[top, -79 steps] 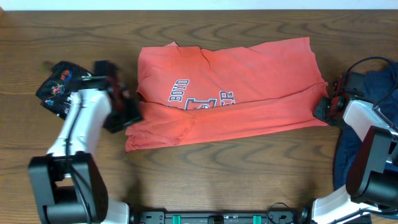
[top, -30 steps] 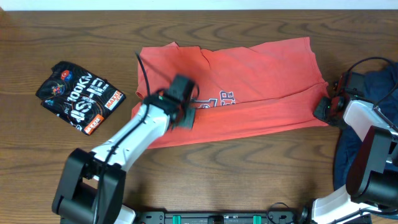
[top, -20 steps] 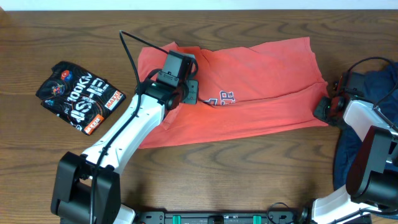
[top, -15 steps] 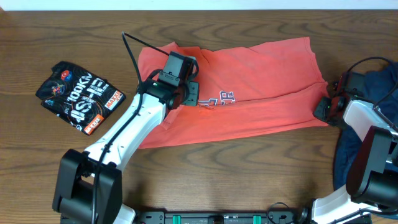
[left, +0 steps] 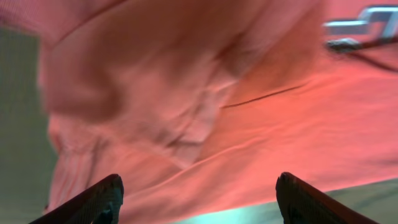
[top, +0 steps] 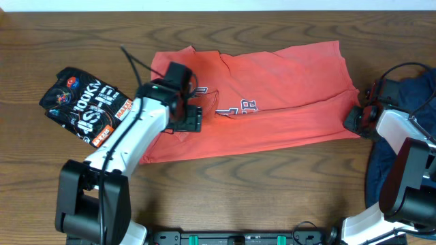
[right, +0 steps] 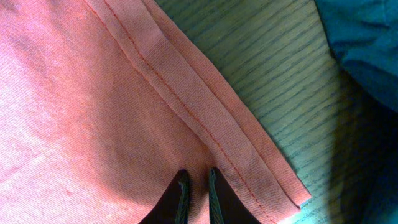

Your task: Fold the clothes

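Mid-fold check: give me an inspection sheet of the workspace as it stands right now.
Surface: wooden table.
Job's things: coral-red T-shirt spread mid-table, partly folded; black printed T-shirt folded at left; navy T-shirt bunched at right edge.
Clutter: nothing seen.
Grippers: left pincer open above the coral-red T-shirt, holding nothing; right pincer shut on its hem corner.
Cables: left cable and right cable, black, each arcing off its arm.
Surroundings: pale strip beyond the far edge.

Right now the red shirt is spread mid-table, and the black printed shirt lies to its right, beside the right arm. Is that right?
Not quite. The black shirt lies to the left of the red shirt, beside the left arm, as the overhead view shows. The red shirt is indeed spread mid-table.
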`<act>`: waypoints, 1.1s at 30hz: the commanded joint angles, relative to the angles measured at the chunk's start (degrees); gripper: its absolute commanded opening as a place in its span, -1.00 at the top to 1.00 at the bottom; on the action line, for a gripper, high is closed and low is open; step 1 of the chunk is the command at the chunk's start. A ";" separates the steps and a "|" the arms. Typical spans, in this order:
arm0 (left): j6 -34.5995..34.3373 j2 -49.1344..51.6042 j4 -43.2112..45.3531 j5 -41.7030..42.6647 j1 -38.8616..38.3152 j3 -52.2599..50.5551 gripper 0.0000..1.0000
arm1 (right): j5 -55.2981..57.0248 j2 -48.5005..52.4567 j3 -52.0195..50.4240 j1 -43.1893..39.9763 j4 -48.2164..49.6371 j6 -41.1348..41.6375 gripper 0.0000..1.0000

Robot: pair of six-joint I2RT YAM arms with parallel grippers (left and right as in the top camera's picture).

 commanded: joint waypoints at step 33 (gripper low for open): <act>-5.29 -7.02 -4.20 1.49 10.88 -22.86 -0.59 | 10.19 -4.66 -0.68 -0.90 -33.07 13.14 0.97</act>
